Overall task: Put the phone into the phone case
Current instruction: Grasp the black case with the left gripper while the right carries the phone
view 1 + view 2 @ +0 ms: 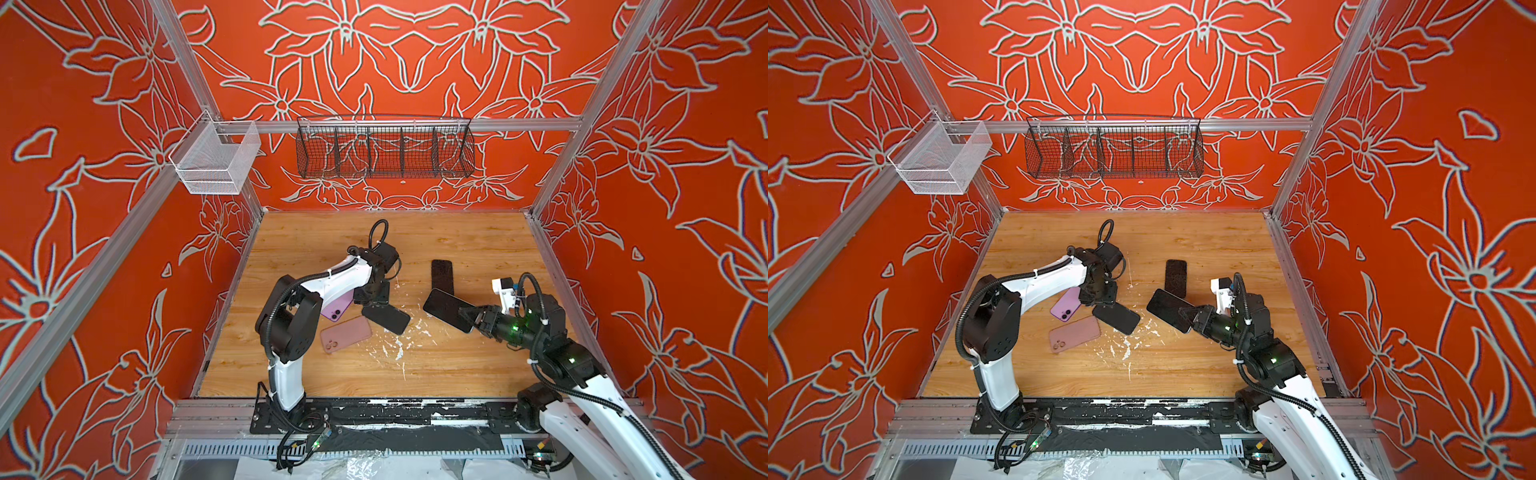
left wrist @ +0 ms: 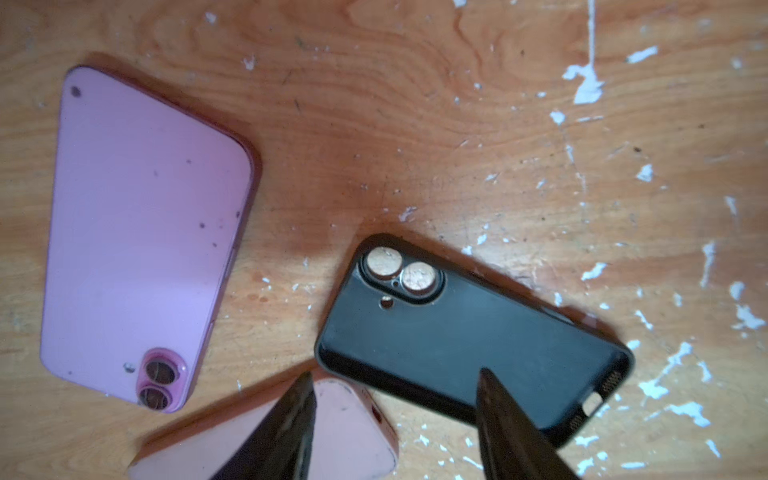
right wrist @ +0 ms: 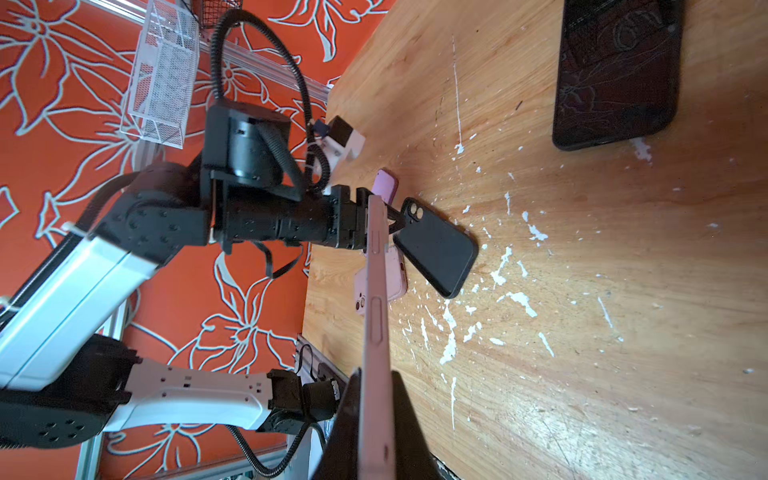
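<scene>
Pink phone (image 3: 376,332) edge-on, base cut off

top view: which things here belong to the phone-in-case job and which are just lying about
In the job, likely: pink-edged phone with dark screen in the right gripper; black rubbery phone case at the left gripper.
Lying about: purple phone, salmon-pink case, flat dark phone, white mesh basket, black wire basket.

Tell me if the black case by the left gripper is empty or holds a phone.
Empty: the black case lies hollow side up, the wooden table showing through its camera holes.
</scene>
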Robot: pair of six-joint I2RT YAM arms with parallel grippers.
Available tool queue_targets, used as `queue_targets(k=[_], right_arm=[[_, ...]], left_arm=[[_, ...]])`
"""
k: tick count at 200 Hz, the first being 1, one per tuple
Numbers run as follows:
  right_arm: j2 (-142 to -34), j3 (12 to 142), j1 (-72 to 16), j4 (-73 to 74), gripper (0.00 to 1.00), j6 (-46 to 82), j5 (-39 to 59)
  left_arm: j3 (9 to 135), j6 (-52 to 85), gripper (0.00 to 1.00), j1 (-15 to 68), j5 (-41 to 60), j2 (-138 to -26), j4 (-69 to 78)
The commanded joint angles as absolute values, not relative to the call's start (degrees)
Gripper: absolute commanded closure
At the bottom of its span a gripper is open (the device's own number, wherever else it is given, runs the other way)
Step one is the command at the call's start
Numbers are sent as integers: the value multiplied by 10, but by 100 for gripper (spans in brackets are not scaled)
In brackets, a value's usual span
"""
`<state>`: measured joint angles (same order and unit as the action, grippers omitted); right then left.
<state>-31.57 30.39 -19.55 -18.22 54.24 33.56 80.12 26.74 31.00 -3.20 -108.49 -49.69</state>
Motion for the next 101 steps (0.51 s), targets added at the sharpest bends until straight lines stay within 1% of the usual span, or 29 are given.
queue_targets(k=[1,18,47,64,91,101], right_arm=[[-300,311,-193,-146,100,540,360],[-300,305,-193,-142,100,544,362],[-303,301,-193,-133,100,547,364],[-307,299,-193,-123,100,552,365],[-306,298,-193,-115,100,558,365],[-308,297,-193,-113,100,560,365]], left_arm=[[794,263,46,296,-41,-1096,-512],[759,255,46,282,-30,-1086,-466],[732,242,51,255,22,-1086,-410],[738,238,54,250,35,-1097,-408],[739,238,57,249,24,-1111,-408],[737,239,60,249,23,-1113,-407]])
